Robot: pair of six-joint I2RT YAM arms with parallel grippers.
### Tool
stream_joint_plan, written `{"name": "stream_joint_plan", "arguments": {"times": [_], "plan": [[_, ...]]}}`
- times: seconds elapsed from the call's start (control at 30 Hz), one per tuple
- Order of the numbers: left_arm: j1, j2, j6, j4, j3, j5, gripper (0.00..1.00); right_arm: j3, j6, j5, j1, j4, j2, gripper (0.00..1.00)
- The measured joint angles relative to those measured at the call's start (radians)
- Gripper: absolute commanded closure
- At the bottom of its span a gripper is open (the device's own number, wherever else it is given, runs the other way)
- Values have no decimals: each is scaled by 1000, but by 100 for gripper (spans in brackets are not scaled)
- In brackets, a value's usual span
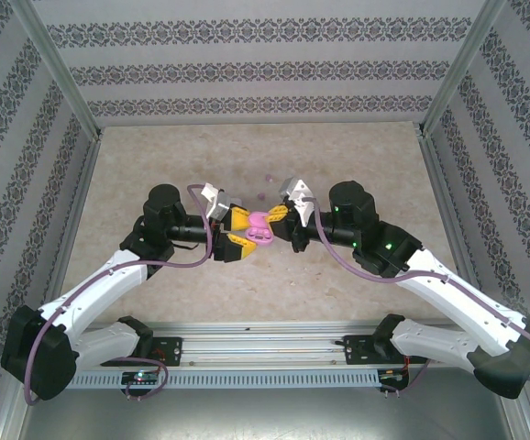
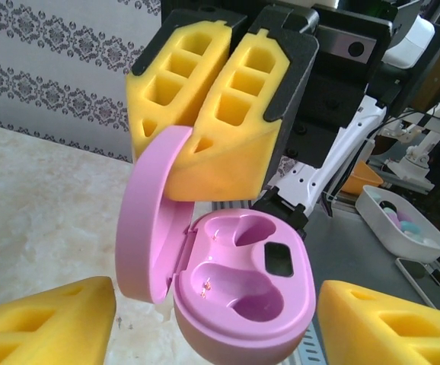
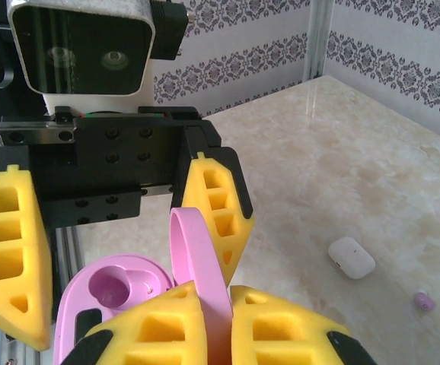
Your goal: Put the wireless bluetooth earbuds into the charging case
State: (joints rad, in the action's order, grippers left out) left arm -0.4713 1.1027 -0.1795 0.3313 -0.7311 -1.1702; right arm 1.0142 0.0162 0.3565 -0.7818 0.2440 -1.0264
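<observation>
The pink charging case (image 2: 243, 304) sits open between the two arms, above the desk (image 3: 342, 175). Its lid (image 2: 153, 228) stands upright and both moulded wells are empty. The right pincer (image 3: 208, 312) is pressed together on the lid, pinching it between its yellow foam pads. The left pincer (image 1: 237, 233) is spread, one pad on each side of the case base and neither touching it. The base rests on nothing.

Two pale purple earbuds lie on the desk, well apart from the pink case and near a closed white earbud case (image 3: 351, 257).

Each earbud looks like a tiny, light pebble of smooth hard plastic. It will likely slip or squirt out from soft foam unless it is taken squarely across its widest part with a gentle squeeze. The pink case is a stiff, glossy shell, so its base is best held across its two flat sides. Holding it by the lid alone probably loads the thin hinge.

No brand, label or writing can be read. The dark rectangle (image 2: 279, 258) between the wells is blank.
</observation>
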Motion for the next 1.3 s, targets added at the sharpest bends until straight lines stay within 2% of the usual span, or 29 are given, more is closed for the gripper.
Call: {"name": "stream_joint_plan", "arguments": {"times": [0.23,0.4,0.7,1.1,1.17,1.3], "plan": [[-1,0,3,3,0,0,27,0,29,-12,-10,19,-16,100],[-11,1,19,1,0,0,35,2,40,-21,-13,19,-24,100],[-14,3,36,-13,0,8,31,3,40,-31,-13,16,-24,100],[-20,37,55,-48,-6,18,65,3,44,-35,-13,15,-32,98],[-20,37,56,-51,-6,18,70,3,44,-35,-13,15,-32,89],[-20,36,56,-51,-6,23,75,3,40,-34,-13,15,-32,78]]}}
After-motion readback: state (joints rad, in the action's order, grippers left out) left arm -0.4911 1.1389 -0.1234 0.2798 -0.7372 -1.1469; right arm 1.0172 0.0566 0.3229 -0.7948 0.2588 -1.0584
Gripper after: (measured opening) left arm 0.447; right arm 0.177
